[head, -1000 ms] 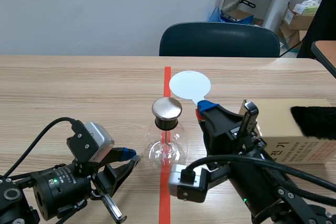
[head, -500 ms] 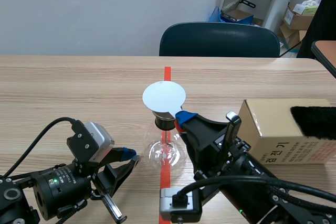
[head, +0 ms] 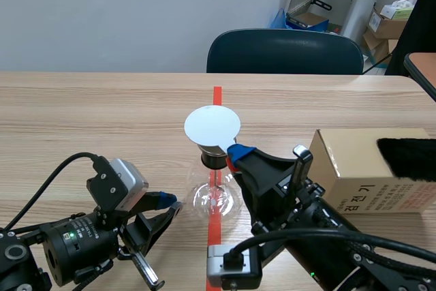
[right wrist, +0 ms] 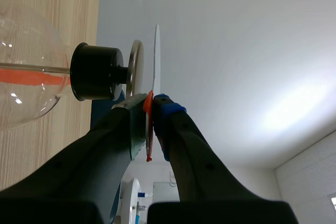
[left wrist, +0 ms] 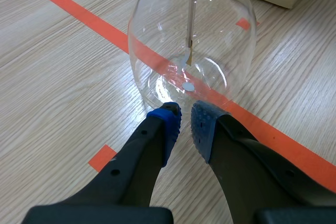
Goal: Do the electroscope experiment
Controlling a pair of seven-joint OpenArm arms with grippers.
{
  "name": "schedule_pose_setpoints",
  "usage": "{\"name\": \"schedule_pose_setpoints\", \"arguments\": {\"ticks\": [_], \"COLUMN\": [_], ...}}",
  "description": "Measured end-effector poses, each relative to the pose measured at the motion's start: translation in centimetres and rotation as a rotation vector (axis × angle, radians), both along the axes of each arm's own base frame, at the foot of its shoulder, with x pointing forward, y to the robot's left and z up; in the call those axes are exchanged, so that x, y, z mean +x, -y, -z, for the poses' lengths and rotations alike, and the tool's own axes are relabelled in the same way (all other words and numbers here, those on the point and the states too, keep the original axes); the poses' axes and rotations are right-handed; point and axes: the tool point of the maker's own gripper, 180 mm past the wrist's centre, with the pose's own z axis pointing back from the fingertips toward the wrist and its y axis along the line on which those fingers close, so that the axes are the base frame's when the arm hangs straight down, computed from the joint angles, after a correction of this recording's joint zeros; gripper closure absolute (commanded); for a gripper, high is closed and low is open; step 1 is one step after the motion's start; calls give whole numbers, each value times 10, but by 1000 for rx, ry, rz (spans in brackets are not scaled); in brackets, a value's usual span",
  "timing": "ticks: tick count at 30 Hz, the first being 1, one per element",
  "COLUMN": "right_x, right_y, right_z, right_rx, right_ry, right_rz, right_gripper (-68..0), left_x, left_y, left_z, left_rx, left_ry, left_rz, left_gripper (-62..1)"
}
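The electroscope, a round glass flask [head: 216, 197] with a black stopper [head: 212, 159], stands on the red tape line at mid-table. My right gripper [head: 234, 150] is shut on the red handle of a white disc paddle [head: 212, 126], holding the disc just above the flask's top and hiding the metal cap in the scene view. In the right wrist view the disc [right wrist: 156, 56] is edge-on, close to the metal cap [right wrist: 135, 66], with a thin gap between them. My left gripper [left wrist: 186, 121] is shut, empty, low on the table, its tips just short of the flask [left wrist: 191, 40].
A cardboard box [head: 361, 168] with a black furry piece [head: 407, 158] on top lies at the right, next to my right arm. A dark chair [head: 285, 51] stands behind the table's far edge. Bare wood stretches to the left and far side.
My right arm swung left, carrying the white disc from beside the flask to right over its metal cap, then held there. The left arm has not moved.
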Motion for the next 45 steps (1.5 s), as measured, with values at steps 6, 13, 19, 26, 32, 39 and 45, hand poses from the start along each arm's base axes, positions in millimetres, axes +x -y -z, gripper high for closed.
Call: {"name": "schedule_pose_setpoints", "arguments": {"ticks": [6, 13, 19, 26, 32, 39, 45], "right_x": [2, 19, 39, 47, 47, 47, 47], "right_y": [2, 25, 67, 117, 137, 139, 119], "right_z": [0, -3, -7, -9, -10, -10, -9], "right_rx": [2, 17, 45, 73, 85, 86, 74], "right_ry": [0, 7, 16, 27, 31, 32, 27], "right_rz": [15, 173, 432, 711, 824, 833, 723], "right_gripper": [-10, -10, -10, -10, -10, -10, -10], "left_x": [0, 0, 0, 0, 0, 0, 0], "left_y": [0, 0, 0, 0, 0, 0, 0], "left_z": [0, 0, 1, 1, 1, 1, 1], "left_rx": [0, 2, 4, 4, 4, 4, 4], "left_ry": [0, -2, -4, -4, -4, -4, -4], "left_rz": [0, 0, -1, -1, -1, -1, -1], "left_gripper": [-100, -100, -100, -100, -100, -100, -100]}}
